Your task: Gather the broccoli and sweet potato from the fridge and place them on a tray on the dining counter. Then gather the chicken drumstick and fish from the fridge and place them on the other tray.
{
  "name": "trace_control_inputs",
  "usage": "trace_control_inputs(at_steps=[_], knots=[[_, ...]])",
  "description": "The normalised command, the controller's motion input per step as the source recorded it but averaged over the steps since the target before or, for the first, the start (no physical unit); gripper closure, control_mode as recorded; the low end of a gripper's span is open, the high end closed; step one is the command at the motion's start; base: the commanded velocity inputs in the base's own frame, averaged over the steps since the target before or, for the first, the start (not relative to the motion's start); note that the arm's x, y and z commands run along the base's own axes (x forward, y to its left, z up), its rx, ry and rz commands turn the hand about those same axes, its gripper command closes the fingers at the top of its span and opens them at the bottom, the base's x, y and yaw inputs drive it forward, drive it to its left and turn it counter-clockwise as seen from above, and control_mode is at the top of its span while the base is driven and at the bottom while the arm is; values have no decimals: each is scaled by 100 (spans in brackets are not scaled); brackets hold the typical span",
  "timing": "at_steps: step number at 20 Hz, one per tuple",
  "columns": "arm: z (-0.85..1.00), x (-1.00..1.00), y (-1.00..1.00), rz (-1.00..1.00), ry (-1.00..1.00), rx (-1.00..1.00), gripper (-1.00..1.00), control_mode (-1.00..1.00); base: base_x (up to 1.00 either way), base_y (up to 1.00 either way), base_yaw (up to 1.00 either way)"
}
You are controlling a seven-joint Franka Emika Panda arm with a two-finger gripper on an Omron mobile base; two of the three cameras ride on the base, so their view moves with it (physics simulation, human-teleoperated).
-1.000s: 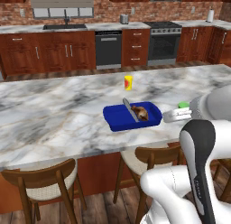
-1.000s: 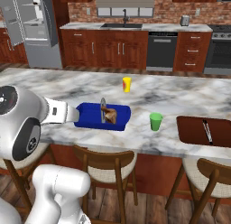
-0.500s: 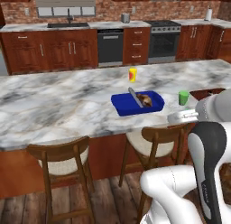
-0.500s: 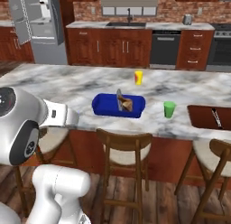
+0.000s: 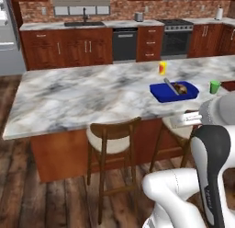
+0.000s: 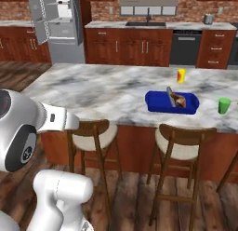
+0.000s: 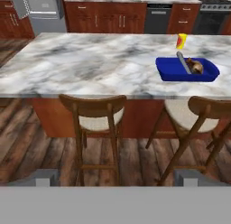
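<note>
A blue tray (image 5: pixel 160 92) (image 6: pixel 157 102) (image 7: pixel 168 70) rests on the marble dining counter (image 5: pixel 82 96) (image 6: pixel 102 88) (image 7: pixel 81 65). In it lie a grey fish (image 5: pixel 171 86) (image 6: pixel 170 95) (image 7: pixel 182 62) and a brown chicken drumstick (image 5: pixel 181 89) (image 6: pixel 181 102) (image 7: pixel 195 65). My gripper (image 7: pixel 116 177) is open and empty, well back from the counter and higher than its top, facing its front. The fridge (image 6: pixel 60 20) (image 7: pixel 40 6) stands at the far left with its door swung open. Broccoli and sweet potato are out of view.
A yellow cup (image 5: pixel 162 68) (image 6: pixel 181 76) (image 7: pixel 181 40) stands behind the blue tray and a green cup (image 5: pixel 214 87) (image 6: pixel 224 105) to its right. Wooden stools (image 7: pixel 94 114) (image 7: pixel 200 117) line the counter's near side. Wood floor lies open to the left.
The base has driven back and to the left, so the whole scene slid right: counter and tray look farther off and the fridge has come into view. The gripper stays open.
</note>
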Motion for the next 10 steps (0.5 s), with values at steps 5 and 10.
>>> trace_control_inputs(at_steps=[5, 10], knots=[[0, 0, 0, 0, 0, 0, -100, 100, -1, 100, 0], [0, 0, 0, 0, 0, 0, -100, 100, 0, 100, 4]])
